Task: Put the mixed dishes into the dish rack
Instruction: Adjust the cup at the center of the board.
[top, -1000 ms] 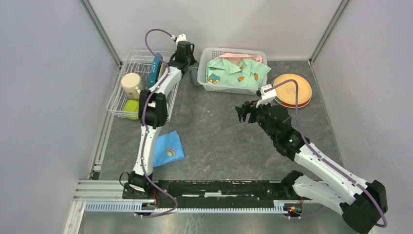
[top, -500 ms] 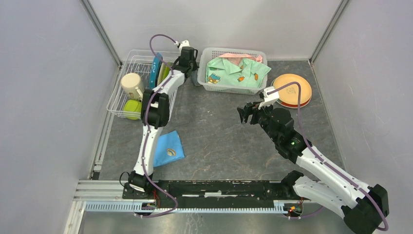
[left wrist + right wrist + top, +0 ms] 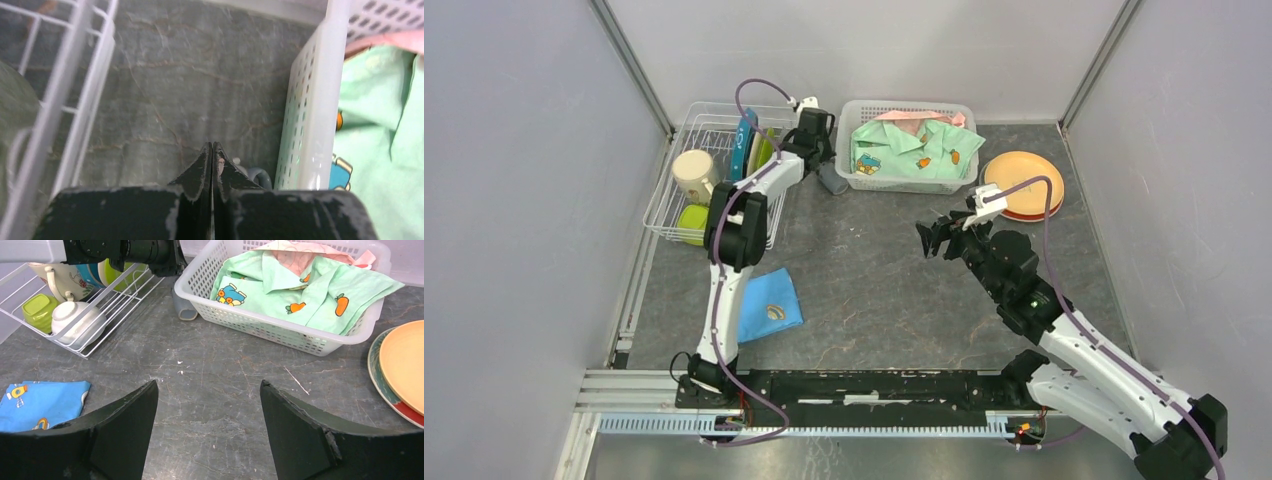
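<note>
The white wire dish rack stands at the back left and holds a beige mug, an upright blue plate, a lime-green plate and a small green cup. In the right wrist view the rack also shows a white cup. My left gripper is shut and empty, low between the rack and the basket, just above a small grey mug lying on its side; the mug's handle shows beside the fingertips. My right gripper is open and empty over mid-table. An orange plate lies on a red one at the back right.
A white latticed basket with green clothing stands at the back centre, close to the left gripper. A folded blue cloth lies at the front left. Grey walls close in the table on three sides.
My left gripper has moved right, away from the rack's plates to the gap beside the basket. My right arm has shifted a little to the right, still open.
</note>
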